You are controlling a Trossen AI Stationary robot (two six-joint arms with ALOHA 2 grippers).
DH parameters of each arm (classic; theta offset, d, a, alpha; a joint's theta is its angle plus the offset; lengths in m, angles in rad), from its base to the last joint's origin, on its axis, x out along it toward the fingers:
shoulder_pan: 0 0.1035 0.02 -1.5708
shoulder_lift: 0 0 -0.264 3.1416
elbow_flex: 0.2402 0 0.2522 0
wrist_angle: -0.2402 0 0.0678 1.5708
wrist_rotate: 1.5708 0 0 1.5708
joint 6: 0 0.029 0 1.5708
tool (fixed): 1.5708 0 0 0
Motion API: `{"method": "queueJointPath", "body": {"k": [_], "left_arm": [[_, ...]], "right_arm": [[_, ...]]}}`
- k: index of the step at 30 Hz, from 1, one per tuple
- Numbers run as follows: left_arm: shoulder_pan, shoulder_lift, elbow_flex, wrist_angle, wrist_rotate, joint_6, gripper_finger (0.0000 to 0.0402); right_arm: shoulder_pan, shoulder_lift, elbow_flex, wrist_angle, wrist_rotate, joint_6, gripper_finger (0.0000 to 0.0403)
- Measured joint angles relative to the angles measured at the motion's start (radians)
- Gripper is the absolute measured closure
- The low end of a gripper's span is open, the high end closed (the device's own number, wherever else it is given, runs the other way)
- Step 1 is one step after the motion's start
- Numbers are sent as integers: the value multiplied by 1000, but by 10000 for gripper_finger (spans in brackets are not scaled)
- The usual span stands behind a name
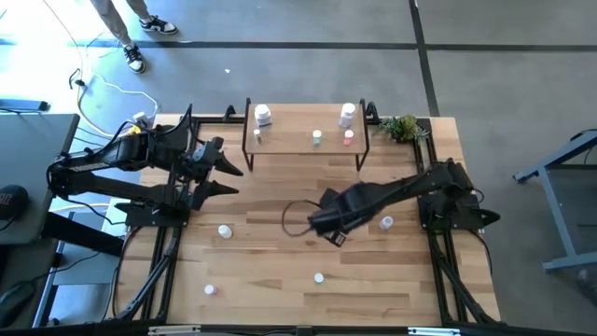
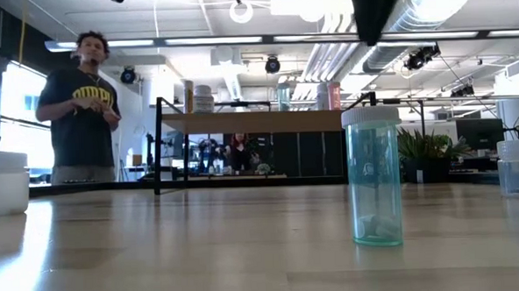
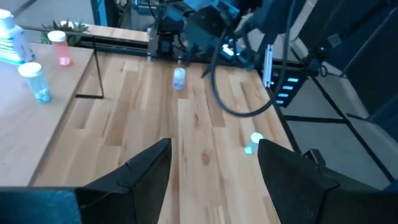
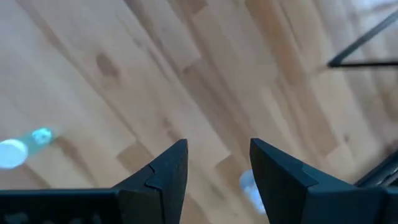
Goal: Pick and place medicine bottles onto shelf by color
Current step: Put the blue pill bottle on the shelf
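Medicine bottles, small white-capped clear plastic [image 1: 225,231], look light, stiff, slippery; grasp mid-body. Beside the light-wood shelf [image 1: 298,140], left gripper [image 1: 227,175] and right gripper [image 1: 345,212] gape empty.

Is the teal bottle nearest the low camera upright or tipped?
Upright: the teal bottle stands on its base on the table, white cap on top.

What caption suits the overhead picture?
Five medicine bottles stand on the shelf, four more dot the table; the right gripper, open, hovers mid-table.
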Motion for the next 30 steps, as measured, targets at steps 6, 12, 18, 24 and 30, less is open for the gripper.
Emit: {"method": "queueJointPath", "body": {"k": [6, 12, 18, 24, 30], "left_arm": [[-2, 0, 0, 0, -37, 16, 173], [-2, 0, 0, 0, -37, 12, 173], [-3, 0, 0, 0, -36, -38, 173], [-2, 0, 0, 0, -36, -102, 173], [-2, 1, 0, 0, -37, -167, 173]], "right_arm": [[80, -90, -133, 93, -60, 170, 238], [154, -168, -283, 273, -120, 286, 238], [206, -184, -392, 454, -127, 284, 237], [241, -184, -477, 726, -135, 178, 214], [300, -184, -573, 960, -70, -38, 193]]}}
